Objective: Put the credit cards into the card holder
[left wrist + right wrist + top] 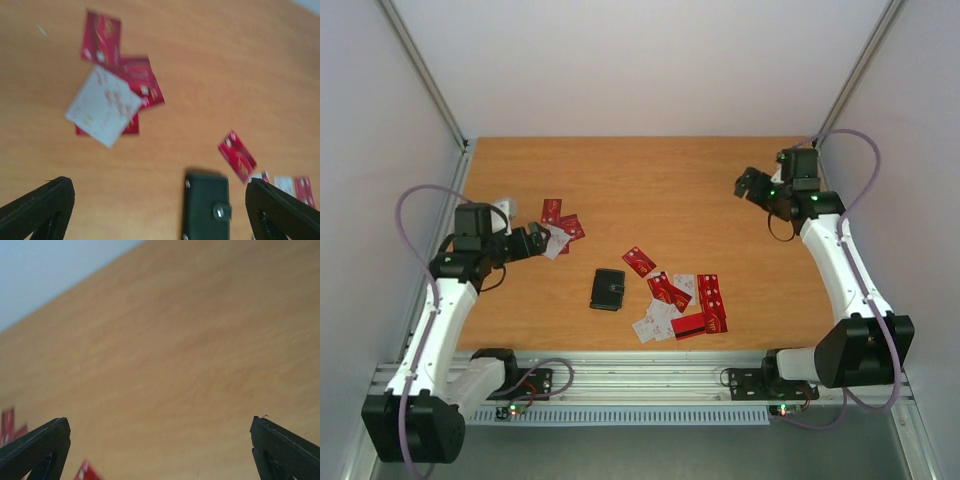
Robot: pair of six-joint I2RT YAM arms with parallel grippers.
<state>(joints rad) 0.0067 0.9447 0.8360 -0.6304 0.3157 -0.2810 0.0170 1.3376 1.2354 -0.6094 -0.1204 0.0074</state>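
Left pincer (159, 186) agape near credit cards (105, 105)

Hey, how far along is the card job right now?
Nothing looks done yet: the card holder lies closed, with credit cards scattered either side of it. Nothing is in hand: the left end effector is open by the left cluster, and the right end effector is open, off at the far right. Left to do: opening the holder and loading every card.

1. The small black folding card holder (206, 207) is cut off by the bottom edge of the left wrist view.
2. Print on the thin white card (103, 105) is blurred and unreadable.
3. Thin red cards (7, 426) are clipped by the right wrist view's edges.
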